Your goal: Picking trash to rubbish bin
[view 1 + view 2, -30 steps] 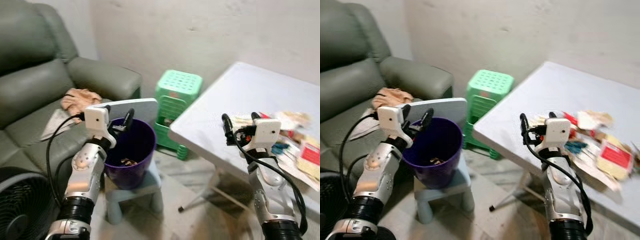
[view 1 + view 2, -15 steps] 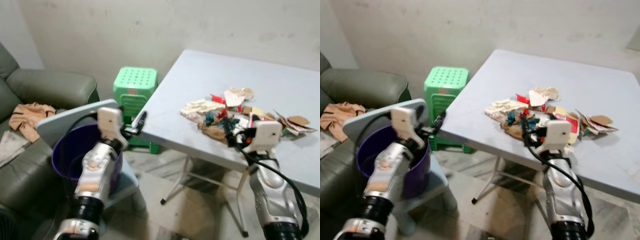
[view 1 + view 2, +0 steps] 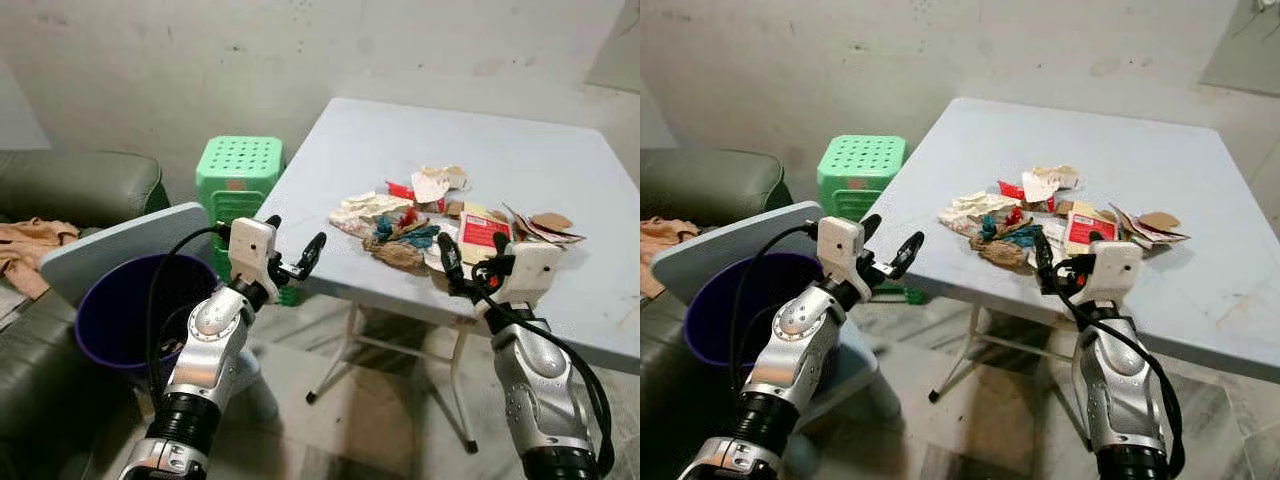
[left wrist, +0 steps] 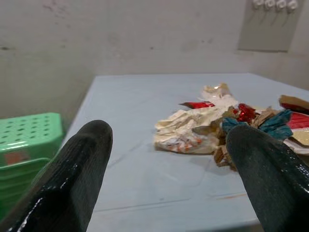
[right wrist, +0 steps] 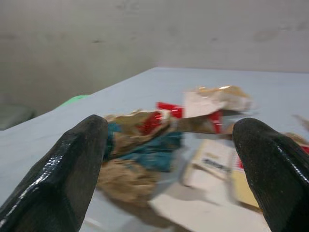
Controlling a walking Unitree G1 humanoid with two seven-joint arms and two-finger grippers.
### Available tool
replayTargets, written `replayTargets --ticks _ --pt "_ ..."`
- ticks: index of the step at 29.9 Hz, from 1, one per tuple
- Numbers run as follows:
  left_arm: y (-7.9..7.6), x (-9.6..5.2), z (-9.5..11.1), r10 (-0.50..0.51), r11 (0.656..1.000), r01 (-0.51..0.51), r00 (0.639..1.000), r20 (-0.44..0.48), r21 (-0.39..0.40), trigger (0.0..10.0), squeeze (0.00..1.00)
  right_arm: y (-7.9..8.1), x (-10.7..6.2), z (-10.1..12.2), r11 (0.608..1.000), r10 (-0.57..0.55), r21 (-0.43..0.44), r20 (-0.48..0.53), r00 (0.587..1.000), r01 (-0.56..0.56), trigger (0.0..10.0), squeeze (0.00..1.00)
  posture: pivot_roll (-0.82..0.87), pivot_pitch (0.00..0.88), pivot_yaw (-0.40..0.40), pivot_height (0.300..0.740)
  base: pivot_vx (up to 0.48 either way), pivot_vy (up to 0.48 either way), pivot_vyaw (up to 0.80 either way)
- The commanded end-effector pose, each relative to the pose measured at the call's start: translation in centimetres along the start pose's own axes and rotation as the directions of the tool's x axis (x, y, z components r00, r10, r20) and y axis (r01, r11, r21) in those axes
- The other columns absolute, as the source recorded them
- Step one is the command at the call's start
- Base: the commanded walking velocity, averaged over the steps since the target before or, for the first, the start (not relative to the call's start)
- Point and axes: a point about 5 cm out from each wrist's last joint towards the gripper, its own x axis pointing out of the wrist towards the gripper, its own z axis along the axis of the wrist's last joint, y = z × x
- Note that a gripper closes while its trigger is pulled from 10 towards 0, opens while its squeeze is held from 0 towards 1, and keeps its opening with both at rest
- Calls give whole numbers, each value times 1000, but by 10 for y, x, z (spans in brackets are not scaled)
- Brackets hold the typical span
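Head views: trash pile [image 3: 440,220] sits mid-table [image 3: 560,160], heaped loosely; crumpled paper, red wrappers, teal scraps, flat card. Purple bin [image 3: 120,320] stands off the table's near-left corner on a low stool with a grey backrest, likely so drops go straight in. Green stool [image 3: 240,170] behind it.

Left wrist view: left gripper [image 4: 164,159] hovers at the table's edge, fingers spread, holding nothing, aimed at the pile.

Right wrist view: right gripper [image 5: 169,159] close to the pile, fingers wide apart, nothing between them; brown wad nearest, soft and fibrous
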Motion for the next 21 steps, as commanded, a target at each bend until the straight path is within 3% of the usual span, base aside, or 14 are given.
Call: replayTargets --ticks 1,13,21 --pt "-4 0 4 -37 999 37 999 13 5 10000 0 -1 -1 2 1000 19 -8 -11 1000 -20 10000 0 -5 19 -3 715 0 0 0" --pt "-19 -6 6 -123 992 123 992 11 7 10000 0 -1 3 -3 994 102 -41 -66 993 -105 10000 0 15 57 -21 715 0 0 0" --pt "-25 -15 10 -174 985 174 985 2 23 10000 0 -2 21 -3 994 103 -17 -70 992 -104 10000 0 53 104 -23 715 0 0 0"
